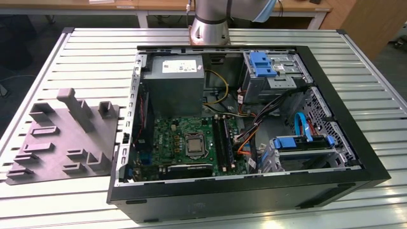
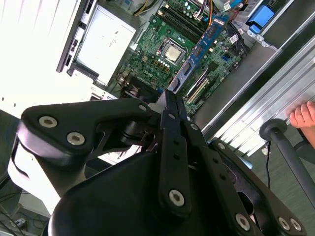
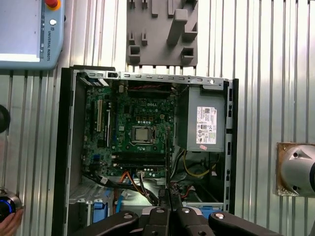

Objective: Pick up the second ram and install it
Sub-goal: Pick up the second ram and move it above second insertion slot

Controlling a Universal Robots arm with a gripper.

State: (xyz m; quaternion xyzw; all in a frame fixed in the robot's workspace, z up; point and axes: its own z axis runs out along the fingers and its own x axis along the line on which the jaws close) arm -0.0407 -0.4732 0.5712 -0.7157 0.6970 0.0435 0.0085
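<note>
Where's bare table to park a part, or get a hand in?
Free: table slats between the grey tray and far edge, and the strip at the exterior view's right of the PC case. Crowded: inside the case, cables between motherboard and drive cages.

second ram [image 2: 199, 49]: end hidden in hand [image 2: 166, 101] | arm [image 1: 210, 24]: cut by exterior view's edge

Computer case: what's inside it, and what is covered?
Inside the open case: a green motherboard with its processor, a grey power supply, blue drive brackets and cables. In the second wrist view, the fingers, closed on the second ram, cover part of the board.
</note>
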